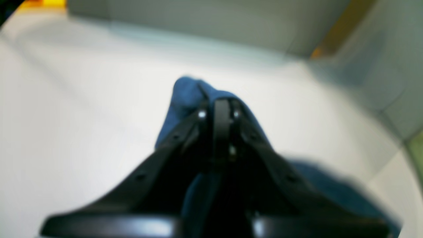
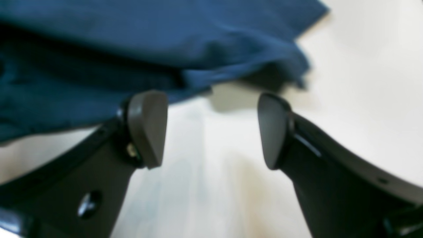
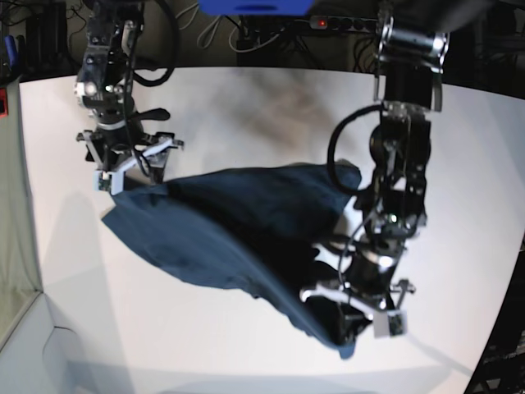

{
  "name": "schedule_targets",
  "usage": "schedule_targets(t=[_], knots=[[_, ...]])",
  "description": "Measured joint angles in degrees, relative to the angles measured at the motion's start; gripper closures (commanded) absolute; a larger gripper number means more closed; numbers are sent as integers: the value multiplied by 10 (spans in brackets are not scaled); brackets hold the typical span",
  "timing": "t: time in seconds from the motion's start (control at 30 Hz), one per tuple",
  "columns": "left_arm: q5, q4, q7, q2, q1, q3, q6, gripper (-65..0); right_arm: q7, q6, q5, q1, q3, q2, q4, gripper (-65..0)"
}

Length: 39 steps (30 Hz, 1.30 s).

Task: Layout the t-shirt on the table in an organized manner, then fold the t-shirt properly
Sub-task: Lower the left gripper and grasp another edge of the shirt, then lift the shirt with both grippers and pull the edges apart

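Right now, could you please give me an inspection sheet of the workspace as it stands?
Surface: white table, bare apart from the shirt, curved edge at the near right.
Job's things: navy t-shirt crumpled, not laid flat, one end bunched up by the left arm.
Clutter: nothing seen.
Grippers: left pincer shut on a fold of the t-shirt; right pincer open, at the shirt's edge, holding nothing.
Cables: black cable looped along the left arm; more cables behind the table's far edge.
Surroundings: dark equipment beyond the table, a small red light among it.
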Motion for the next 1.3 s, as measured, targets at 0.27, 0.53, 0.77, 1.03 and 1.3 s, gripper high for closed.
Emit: schedule_targets(t=[0.27,0.53,0.77,1.03,1.3], knots=[[5,-268,-7,56,-169,4,-1,-4,1,2,-1,-2,-8,1,-1,-436],[4,-630,-202,57,-315,4,3,-210,-1,2,-1,-4,-6,1,-1,-436],[4,-645,-209,63,-341,4,2,-630,-1,2,-1,-4,-8,1,-1,-436],[4,-373,-83,45,-125,4,1,-650,-1,2,-1,0,-6,1,0,-436],[5,-25,-19,-4,113,1,2,-650,-1,2,-1,1,-8,15,-1,-436]])
